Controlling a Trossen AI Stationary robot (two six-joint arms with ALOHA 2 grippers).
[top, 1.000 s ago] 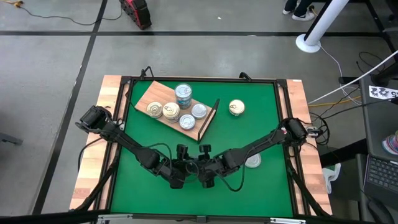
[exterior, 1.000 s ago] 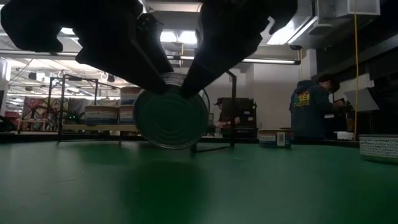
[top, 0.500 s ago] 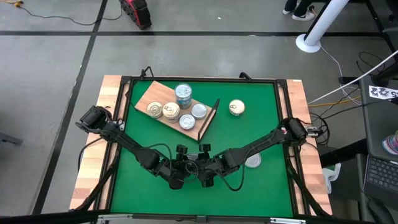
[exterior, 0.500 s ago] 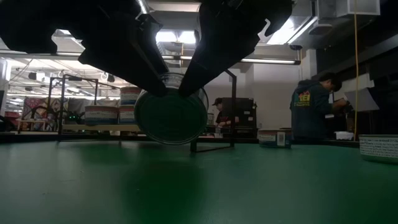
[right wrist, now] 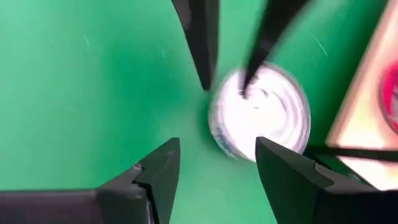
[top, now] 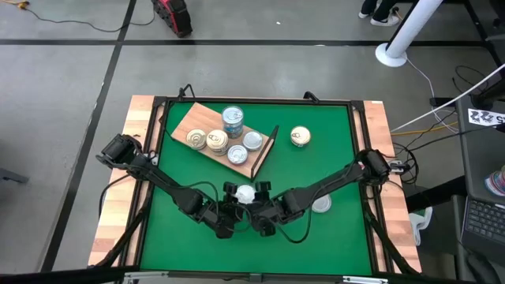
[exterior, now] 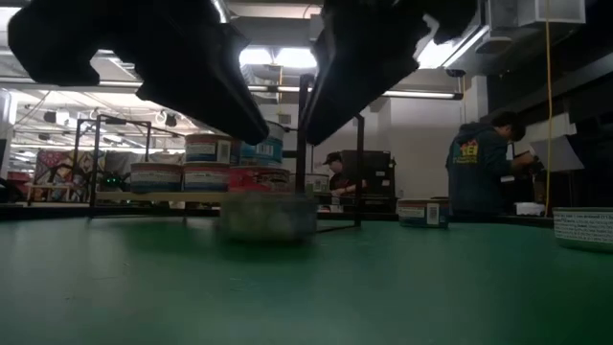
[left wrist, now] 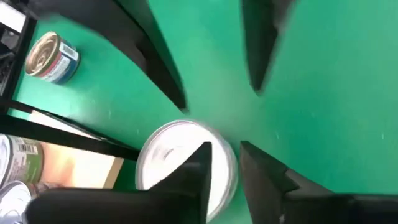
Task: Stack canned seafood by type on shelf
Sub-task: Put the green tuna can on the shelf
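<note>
A flat tin with a white top [top: 246,192] lies flat on the green mat between my two grippers and shows blurred in the low view [exterior: 268,216]. My left gripper [left wrist: 224,165] hangs just above the tin's edge, its fingers a narrow gap apart and empty. My right gripper [right wrist: 217,162] stands open over the mat beside the tin [right wrist: 261,118], also clear of it. The wooden shelf [top: 197,120], with its black wire end [top: 265,152], lies at the far left and carries several tins; one of them [top: 232,120] stands on another.
One tin [top: 300,136] sits on the mat right of the shelf, and another [top: 321,205] lies under my right arm. A black frame [top: 359,158] borders the mat. In the low view a person [exterior: 476,172] stands in the room beyond the table.
The tin was held on its edge, off the mat, between my two grippers. It has dropped out of the hold and now lies flat on the mat below them. Both grippers have stayed where they were, their fingertips now above the tin.
</note>
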